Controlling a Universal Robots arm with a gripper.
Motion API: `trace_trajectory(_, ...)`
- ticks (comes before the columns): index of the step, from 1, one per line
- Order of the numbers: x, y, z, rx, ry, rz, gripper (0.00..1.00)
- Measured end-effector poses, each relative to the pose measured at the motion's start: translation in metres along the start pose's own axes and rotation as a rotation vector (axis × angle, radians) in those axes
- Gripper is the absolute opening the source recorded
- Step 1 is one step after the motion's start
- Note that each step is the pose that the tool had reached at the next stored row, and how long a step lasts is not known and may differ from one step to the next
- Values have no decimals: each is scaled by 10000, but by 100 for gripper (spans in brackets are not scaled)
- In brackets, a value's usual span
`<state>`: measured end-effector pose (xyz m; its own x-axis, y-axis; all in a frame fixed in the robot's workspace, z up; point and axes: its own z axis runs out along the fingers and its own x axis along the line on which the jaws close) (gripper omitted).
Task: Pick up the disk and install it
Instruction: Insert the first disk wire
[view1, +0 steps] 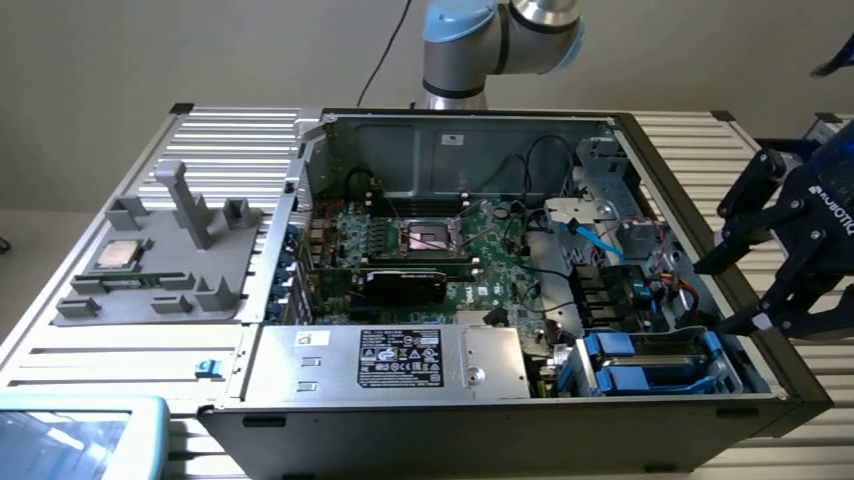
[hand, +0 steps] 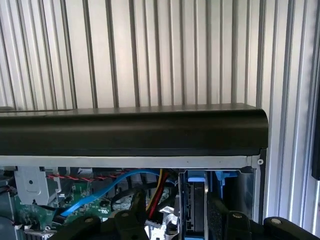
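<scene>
Soft, even light from above. The ribbed metal counter (view1: 120, 352) gleams with mild glare; the open computer case (view1: 454, 150) is shadowed inside. In the wrist view, its black rim (hand: 130, 132) carries a dull sheen.

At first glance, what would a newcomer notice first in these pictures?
An open computer case lies on the slatted table, its green motherboard bare. At the exterior view's right, the black gripper hangs open at the case's wall, near blue drive brackets.

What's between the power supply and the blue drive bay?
In the exterior view, a narrow strip of green motherboard separates the power supply from the blue drive bay.
</scene>
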<state>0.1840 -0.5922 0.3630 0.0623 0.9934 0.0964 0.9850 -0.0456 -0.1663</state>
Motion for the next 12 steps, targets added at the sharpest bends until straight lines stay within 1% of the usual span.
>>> trace_trajectory(4,16,2,53,-4,40,76,60)
trace_trajectory(9,44,-5,114,-15,63,187,60)
trace_trajectory(12,71,-33,150,-19,66,216,60)
